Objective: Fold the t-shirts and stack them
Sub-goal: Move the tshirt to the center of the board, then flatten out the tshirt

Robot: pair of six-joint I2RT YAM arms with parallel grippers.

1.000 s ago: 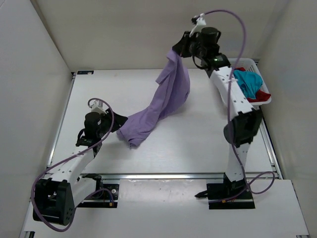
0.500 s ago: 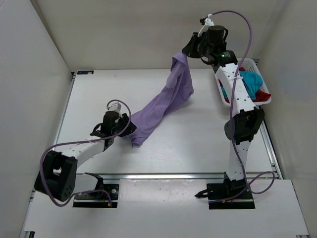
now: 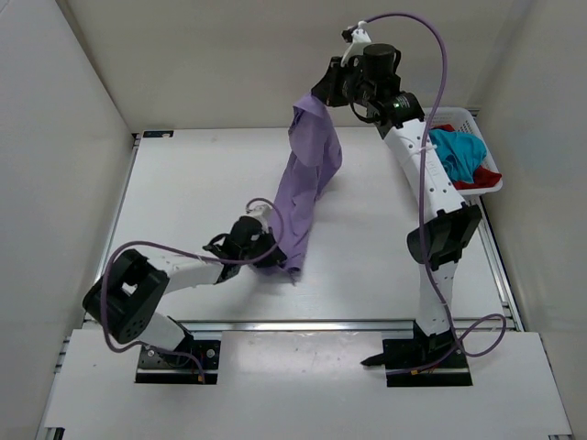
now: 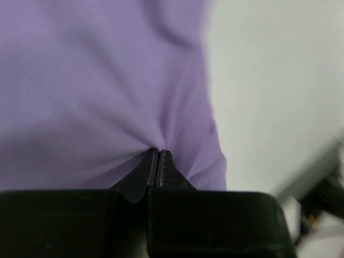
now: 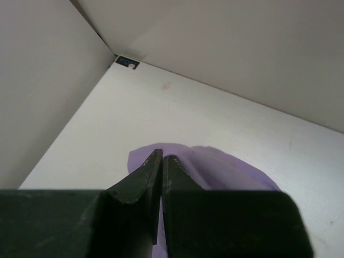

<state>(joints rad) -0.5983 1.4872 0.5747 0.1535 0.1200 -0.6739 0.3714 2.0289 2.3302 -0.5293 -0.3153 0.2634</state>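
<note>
Lavender tee point(image 3: 310, 174) in L gripper point(image 4: 159, 153), R gripper point(image 5: 162, 156)

The left arm point(image 3: 179, 266) lies low, its elbow folded back close to its base and its forearm reaching rightward, nearly level. The left gripper point(image 3: 269, 260) is closed, its dark fingers point(image 4: 171, 173) pressed tip to tip on a pinch of the lavender t-shirt point(image 4: 97, 91). The right arm point(image 3: 424, 174) stands tall, stretched upward and far back, its wrist bent toward the left. The right gripper point(image 3: 323, 90) points left and slightly down, its fingers point(image 5: 141, 181) closed together, clamping the same shirt's upper end high in the air
</note>
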